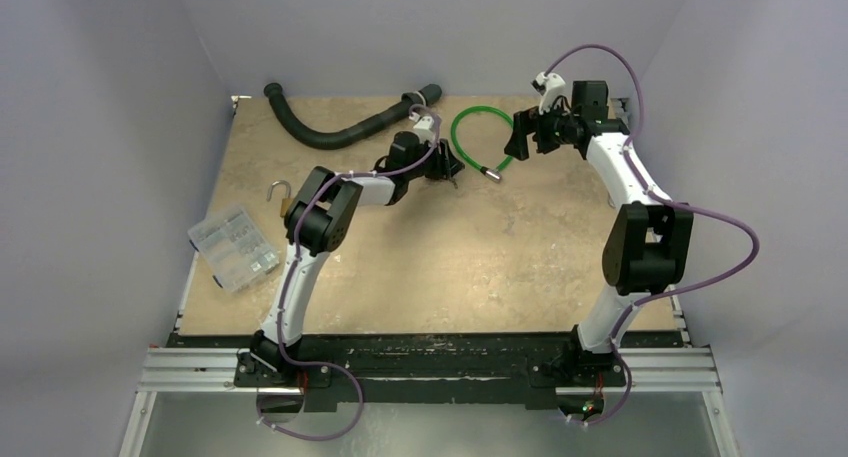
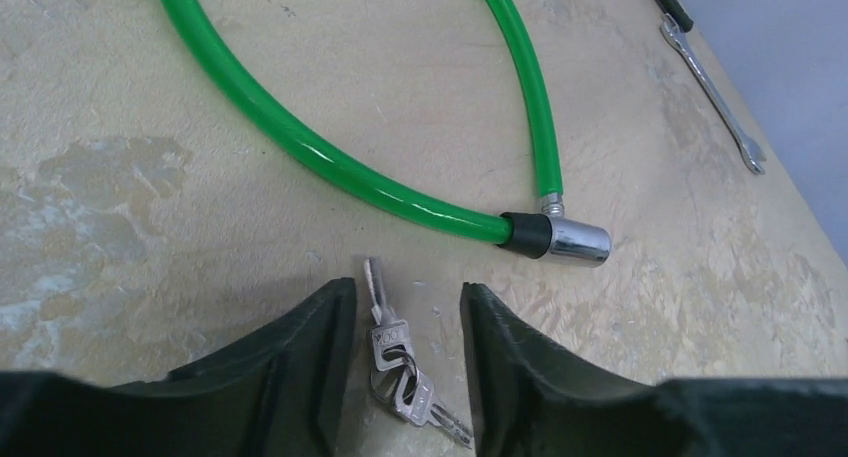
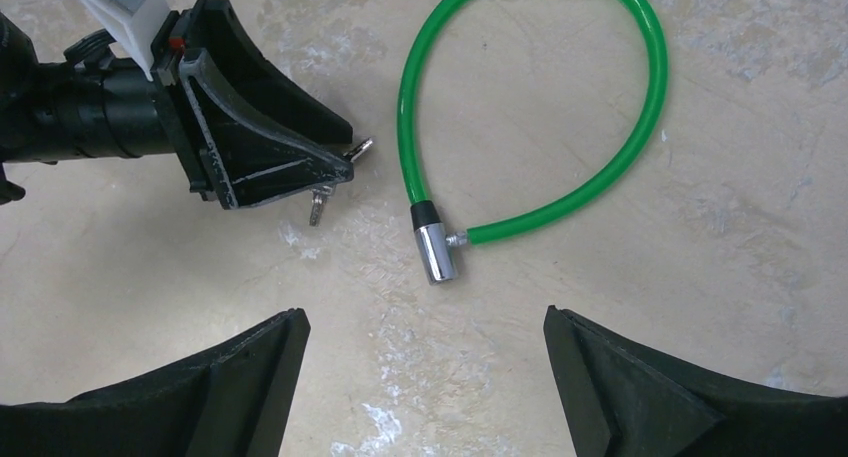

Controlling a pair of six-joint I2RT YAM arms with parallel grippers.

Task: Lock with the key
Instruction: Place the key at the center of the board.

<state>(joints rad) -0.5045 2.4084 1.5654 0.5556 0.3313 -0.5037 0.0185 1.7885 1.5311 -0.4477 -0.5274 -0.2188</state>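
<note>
Two small silver keys (image 2: 405,362) on a ring lie flat on the table between the fingers of my left gripper (image 2: 408,292). Its jaws stand apart; the upper key lies close along the left finger (image 2: 320,347), with a gap to the right one. In the right wrist view the key tips (image 3: 318,209) poke out from under the left gripper (image 3: 250,147). The brass lock (image 1: 286,206), its silver shackle swung open, sits at the table's left, partly behind the left arm. My right gripper (image 3: 425,317) hangs wide open and empty over the table, near the cable's metal end.
A green cable loop (image 1: 480,137) with a chrome end piece (image 2: 575,242) lies just beyond the keys. A black corrugated hose (image 1: 330,132) runs along the back. A clear compartment box (image 1: 233,247) sits at the left edge. A thin wrench (image 2: 715,87) lies far right.
</note>
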